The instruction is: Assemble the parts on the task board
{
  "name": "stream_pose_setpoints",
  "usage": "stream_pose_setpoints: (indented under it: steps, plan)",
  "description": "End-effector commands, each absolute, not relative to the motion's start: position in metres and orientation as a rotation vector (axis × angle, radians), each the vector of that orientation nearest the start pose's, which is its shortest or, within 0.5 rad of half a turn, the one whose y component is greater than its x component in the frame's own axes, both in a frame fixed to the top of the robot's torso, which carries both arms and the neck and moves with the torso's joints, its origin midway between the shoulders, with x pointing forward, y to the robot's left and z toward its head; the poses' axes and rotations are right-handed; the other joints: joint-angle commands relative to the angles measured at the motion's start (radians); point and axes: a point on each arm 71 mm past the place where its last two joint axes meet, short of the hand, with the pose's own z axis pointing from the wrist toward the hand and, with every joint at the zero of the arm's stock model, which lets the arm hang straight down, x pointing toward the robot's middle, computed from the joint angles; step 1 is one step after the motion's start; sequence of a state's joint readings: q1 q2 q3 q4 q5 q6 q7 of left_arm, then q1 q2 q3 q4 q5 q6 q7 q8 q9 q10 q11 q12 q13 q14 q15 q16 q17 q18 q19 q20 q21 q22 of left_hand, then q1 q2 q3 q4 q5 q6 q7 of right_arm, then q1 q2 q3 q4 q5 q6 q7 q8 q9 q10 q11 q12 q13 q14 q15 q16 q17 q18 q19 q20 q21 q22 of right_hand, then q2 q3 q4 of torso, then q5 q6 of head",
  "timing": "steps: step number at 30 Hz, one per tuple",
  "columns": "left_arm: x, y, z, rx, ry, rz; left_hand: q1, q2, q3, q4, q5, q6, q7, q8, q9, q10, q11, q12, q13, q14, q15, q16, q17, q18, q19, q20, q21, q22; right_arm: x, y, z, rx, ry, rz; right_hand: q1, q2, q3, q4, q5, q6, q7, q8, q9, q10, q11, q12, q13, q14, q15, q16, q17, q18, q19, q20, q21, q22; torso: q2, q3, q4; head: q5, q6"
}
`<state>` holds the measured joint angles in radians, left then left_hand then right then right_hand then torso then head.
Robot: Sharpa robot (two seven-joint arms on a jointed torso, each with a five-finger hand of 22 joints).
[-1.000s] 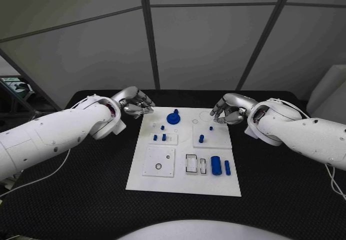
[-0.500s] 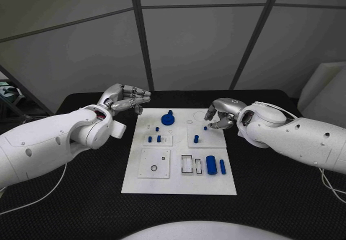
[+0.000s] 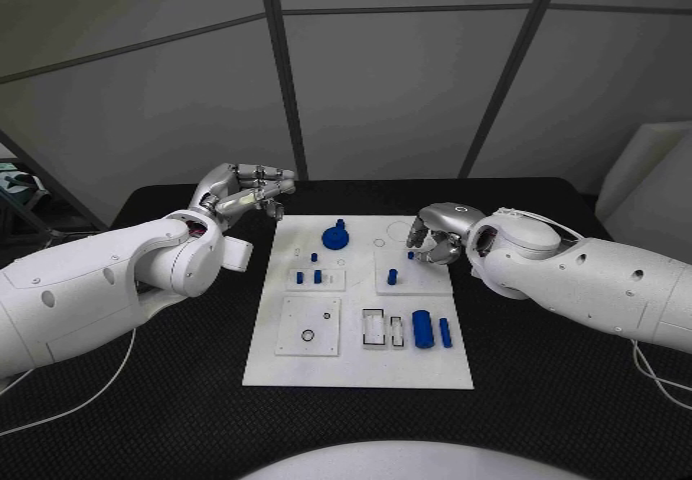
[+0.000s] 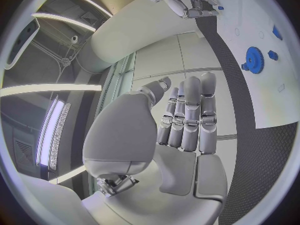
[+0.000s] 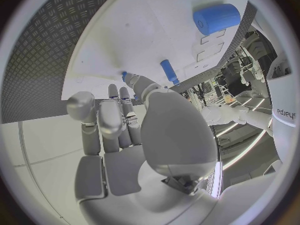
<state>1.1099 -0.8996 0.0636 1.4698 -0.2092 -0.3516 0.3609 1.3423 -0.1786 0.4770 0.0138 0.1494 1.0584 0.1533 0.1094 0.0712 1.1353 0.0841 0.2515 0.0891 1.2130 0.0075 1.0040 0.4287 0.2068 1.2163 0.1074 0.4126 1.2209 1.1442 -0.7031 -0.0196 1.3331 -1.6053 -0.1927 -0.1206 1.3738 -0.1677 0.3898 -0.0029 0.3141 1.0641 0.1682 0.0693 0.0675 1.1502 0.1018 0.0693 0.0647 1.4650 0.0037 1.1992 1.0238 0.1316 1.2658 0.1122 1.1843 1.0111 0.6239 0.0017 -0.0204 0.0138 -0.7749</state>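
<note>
Table (image 3: 173,400) is sitting black under grey wall panels (image 3: 389,90), task board (image 3: 361,365) lying mid-table with blue parts (image 3: 424,329) on it. I'm seeing left hand (image 3: 245,192) hovering off its far-left corner, fingers straight together, empty. Right hand (image 3: 437,232) is curling over the far-right edge; grasp unclear.

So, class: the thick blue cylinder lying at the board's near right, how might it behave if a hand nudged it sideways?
The thick blue cylinder lies on its side on the task board, so it would probably roll. It looks like smooth, rigid plastic: likely light and somewhat slippery. The thin blue rod beside it might get knocked.
</note>
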Motion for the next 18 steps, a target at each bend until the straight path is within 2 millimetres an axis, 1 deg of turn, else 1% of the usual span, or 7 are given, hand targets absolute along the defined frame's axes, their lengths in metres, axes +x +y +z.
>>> stream_pose_setpoints:
  steps: [1, 7, 12, 15, 18]
  plan:
    - [0.495, 0.257, -0.183, -1.025, 1.339, -1.400, -0.002, 0.007, -0.007, 0.000, -0.003, 0.009, 0.002, 0.000, -0.001, 0.007, 0.002, 0.004, 0.001, -0.005, 0.001, -0.006, -0.002, -0.024, -0.005, 0.001, -0.003, -0.002, 0.508, -0.180, -0.227, -0.314, 1.796, 0.491, 0.009, 0.010, 0.012, -0.002, -0.009, 0.001, 0.002, 0.000, 0.002, 0.007, -0.002, 0.008, 0.002, 0.040, 0.006, 0.016, 0.015, -0.019, 0.010, 0.001, 0.016, 0.020, 0.000, 0.0003, -0.0006, 0.001, -0.002]
    - [0.496, 0.257, -0.183, -1.027, 1.340, -1.402, -0.001, 0.008, -0.007, 0.000, -0.003, 0.009, 0.002, 0.000, -0.001, 0.007, 0.002, 0.005, 0.001, -0.005, 0.000, -0.007, -0.003, -0.024, -0.005, 0.001, -0.004, -0.004, 0.507, -0.176, -0.234, -0.321, 1.817, 0.491, 0.015, 0.016, 0.027, -0.006, -0.017, 0.010, -0.002, 0.002, 0.003, 0.024, -0.006, 0.014, 0.003, 0.039, 0.003, 0.037, 0.032, -0.023, 0.018, -0.001, 0.038, 0.047, -0.001, 0.0006, -0.0016, 0.002, -0.005]
    - [0.496, 0.257, -0.183, -1.028, 1.341, -1.401, 0.000, 0.010, -0.008, -0.001, -0.003, 0.010, 0.002, 0.000, -0.001, 0.007, 0.002, 0.006, 0.002, -0.005, 0.000, -0.008, -0.004, -0.024, -0.005, 0.000, -0.006, -0.005, 0.506, -0.174, -0.240, -0.324, 1.831, 0.487, 0.017, 0.024, 0.044, -0.009, -0.028, 0.018, -0.005, 0.003, 0.003, 0.041, -0.010, 0.019, 0.003, 0.035, 0.001, 0.051, 0.040, -0.025, 0.018, -0.002, 0.053, 0.063, 0.000, 0.0009, -0.0004, 0.002, -0.007]
    - [0.496, 0.257, -0.184, -1.029, 1.342, -1.400, 0.000, 0.010, -0.008, -0.001, -0.003, 0.010, 0.002, 0.000, -0.001, 0.007, 0.002, 0.006, 0.002, -0.005, 0.000, -0.008, -0.004, -0.024, -0.005, 0.000, -0.006, -0.005, 0.506, -0.173, -0.242, -0.328, 1.836, 0.484, 0.021, 0.031, 0.053, -0.011, -0.039, 0.031, -0.009, 0.007, 0.005, 0.059, -0.016, 0.026, 0.005, 0.036, -0.003, 0.062, 0.050, -0.027, 0.025, -0.005, 0.067, 0.081, 0.000, 0.0005, -0.0004, 0.004, -0.009]
    - [0.496, 0.258, -0.184, -1.031, 1.342, -1.397, 0.001, 0.011, -0.008, -0.001, -0.003, 0.010, 0.002, 0.000, -0.001, 0.007, 0.002, 0.007, 0.002, -0.006, 0.000, -0.009, -0.005, -0.024, -0.005, 0.000, -0.007, -0.007, 0.505, -0.172, -0.244, -0.330, 1.839, 0.479, 0.023, 0.037, 0.059, -0.013, -0.047, 0.042, -0.014, 0.010, 0.006, 0.072, -0.021, 0.031, 0.007, 0.035, -0.006, 0.068, 0.054, -0.029, 0.029, -0.007, 0.077, 0.094, 0.001, 0.0006, -0.0005, 0.005, -0.010]
